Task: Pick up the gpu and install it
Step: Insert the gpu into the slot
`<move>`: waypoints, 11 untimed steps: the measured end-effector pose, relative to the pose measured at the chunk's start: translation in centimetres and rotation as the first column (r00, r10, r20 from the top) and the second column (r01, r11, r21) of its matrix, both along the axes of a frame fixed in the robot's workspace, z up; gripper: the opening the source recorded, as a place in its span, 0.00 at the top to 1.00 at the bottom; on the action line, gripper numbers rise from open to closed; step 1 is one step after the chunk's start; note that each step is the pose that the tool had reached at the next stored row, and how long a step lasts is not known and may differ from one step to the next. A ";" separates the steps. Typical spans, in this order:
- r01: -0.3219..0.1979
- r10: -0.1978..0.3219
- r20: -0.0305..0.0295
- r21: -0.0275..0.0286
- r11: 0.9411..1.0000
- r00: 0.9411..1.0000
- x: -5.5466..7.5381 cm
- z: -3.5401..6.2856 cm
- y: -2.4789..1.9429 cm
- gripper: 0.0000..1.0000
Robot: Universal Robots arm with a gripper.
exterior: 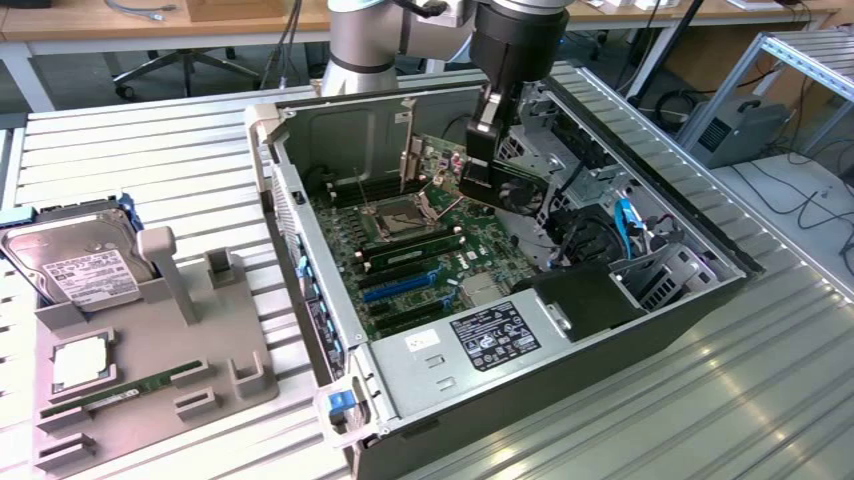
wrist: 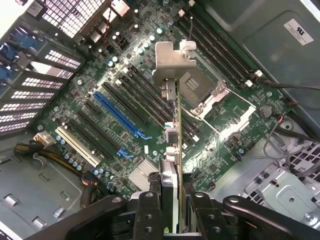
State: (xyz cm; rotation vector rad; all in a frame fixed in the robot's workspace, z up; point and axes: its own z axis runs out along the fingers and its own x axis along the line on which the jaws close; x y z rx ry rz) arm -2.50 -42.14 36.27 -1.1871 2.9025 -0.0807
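Note:
My gripper point(exterior: 486, 128) hangs inside the open computer case point(exterior: 287, 215), above the green motherboard point(exterior: 427, 250). It is shut on the gpu point(exterior: 518, 186), a thin black card held on edge, clear of the board. In the wrist view the gpu point(wrist: 175, 165) appears edge-on between my two black fingers point(wrist: 150, 210), with its silvery bracket point(wrist: 169, 59) at the far end. The card's edge runs over the black slots beside the processor socket point(wrist: 192, 85). A long blue slot point(wrist: 117, 115) lies off to one side of it, apart from the card.
At the exterior view's left, a grey holder point(exterior: 147, 370) carries a silver hard drive point(exterior: 80, 265), a processor chip point(exterior: 80, 360) and a green memory stick point(exterior: 120, 393). Inside the case are the power supply point(exterior: 497, 335), drive cages point(exterior: 654, 280) and blue cables point(exterior: 625, 225).

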 end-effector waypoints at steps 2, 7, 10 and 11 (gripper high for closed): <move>-0.007 0.007 0.000 0.000 1.000 1.000 0.0 0.00 0.00 0.73; -0.024 0.024 0.000 0.000 1.000 1.000 0.0 0.00 0.00 0.73; -0.040 0.040 0.000 0.000 0.999 0.999 0.0 0.00 0.00 0.73; -0.044 0.044 0.000 0.000 0.999 0.999 0.0 0.00 0.00 0.73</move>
